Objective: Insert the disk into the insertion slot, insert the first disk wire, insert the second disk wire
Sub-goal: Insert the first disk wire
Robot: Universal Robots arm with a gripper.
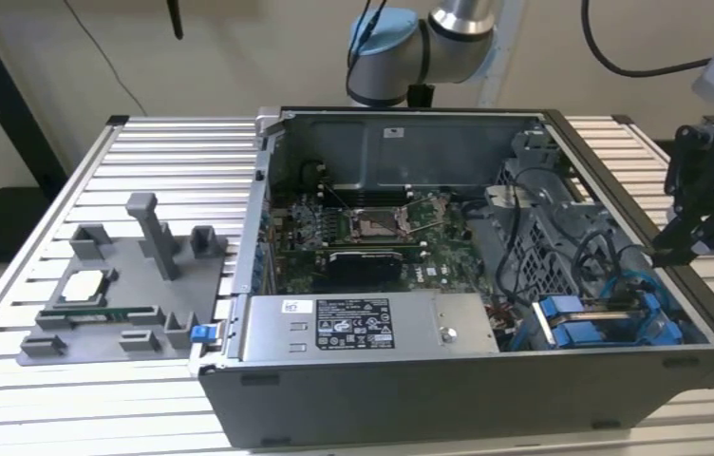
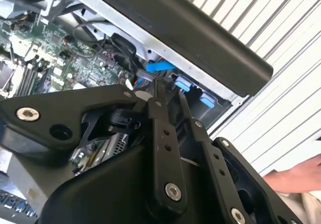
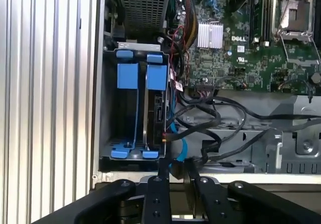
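In the first wrist view the insertion slot (image 3: 106, 133), a grey metal cage, holds two blue carrier frames side by side. The disk (image 3: 154, 111) sits upright in the one nearer the motherboard, under its blue tab (image 3: 157, 77). A blue wire (image 3: 176, 143) runs from the disk's edge toward my fingers, and black wires (image 3: 215, 128) loop beside it. My gripper (image 3: 176, 168) hovers outside the case wall just past the cage, its fingers open with nothing between them. In the exterior view the gripper (image 1: 670, 255) hangs at the case's right side, above the blue frames (image 1: 598, 321).
The open computer case (image 1: 459, 399) lies on a slatted aluminium table. A grey labelled power-supply box (image 1: 370, 325) and the motherboard (image 1: 370, 228) fill its middle. A grey parts fixture (image 1: 117, 285) stands on the exterior view's left. A person's hand (image 2: 296, 176) rests on the table.
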